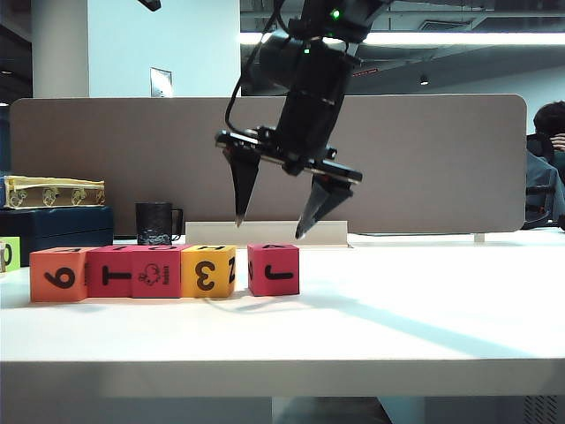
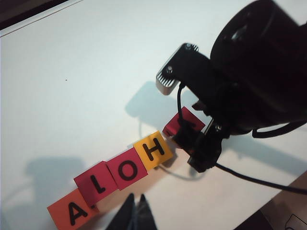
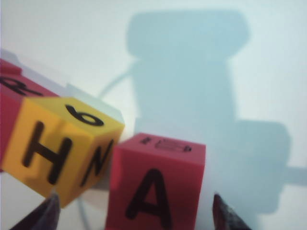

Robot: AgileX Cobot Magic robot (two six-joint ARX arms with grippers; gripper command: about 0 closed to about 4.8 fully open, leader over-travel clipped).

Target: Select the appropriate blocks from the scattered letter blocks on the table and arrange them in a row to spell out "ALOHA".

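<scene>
We are looking at the blocks sitting in a row near the front left of the table (image 1: pixel 424 327). The orange block (image 1: pixel 58 274), two magenta-red blocks (image 1: pixel 109 271) (image 1: pixel 156 271) and the yellow block (image 1: pixel 207 271) are touching side to side. In the left wrist view their top faces are reading A (image 2: pixel 72 214), L (image 2: pixel 97 184), O (image 2: pixel 127 169) and H (image 2: pixel 153 150). The last magenta-red block (image 1: pixel 273 269) is standing just beside the yellow one with a small gap between them; in the right wrist view its top face is showing an A (image 3: pixel 158 191), turned a little out of line with the yellow H block (image 3: pixel 57 148).

The right gripper (image 1: pixel 272 228) is hanging over that last block with its fingers spread wide on either side, touching nothing we can see. The left gripper (image 2: pixel 135 214) is showing only as two dark fingertips pressed together, empty, near the row's A end.

Behind the row, a black mug (image 1: pixel 156 223), a dark blue box (image 1: pixel 53 231) and a lime-green cube (image 1: pixel 9 253) are resting at the back left, in front of a grey partition (image 1: pixel 424 159).
</scene>
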